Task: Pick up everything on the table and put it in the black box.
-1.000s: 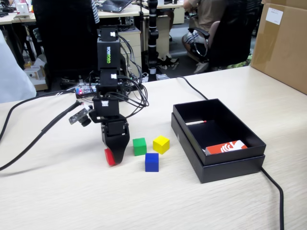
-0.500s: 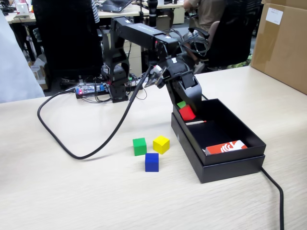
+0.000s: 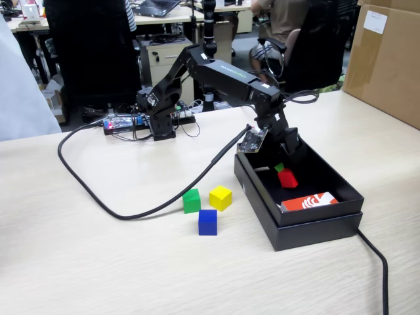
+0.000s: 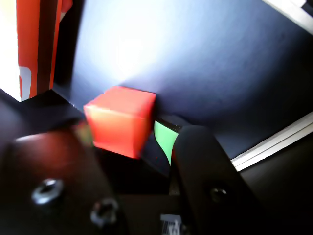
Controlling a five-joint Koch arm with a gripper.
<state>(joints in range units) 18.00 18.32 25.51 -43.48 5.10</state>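
The red cube (image 3: pixel 287 178) sits between the tips of the gripper (image 3: pixel 283 173), inside the black box (image 3: pixel 315 226) and low over its floor; whether it touches the floor cannot be told. In the wrist view the jaws are clamped on the red cube (image 4: pixel 121 120), with a green pad (image 4: pixel 163 140) of one finger just right of it. An orange and white card (image 3: pixel 309 201) lies in the box's near right part. Left of the box on the table (image 3: pixel 98 262), the green cube (image 3: pixel 191 200), yellow cube (image 3: pixel 220 197) and blue cube (image 3: pixel 208 222) sit close together.
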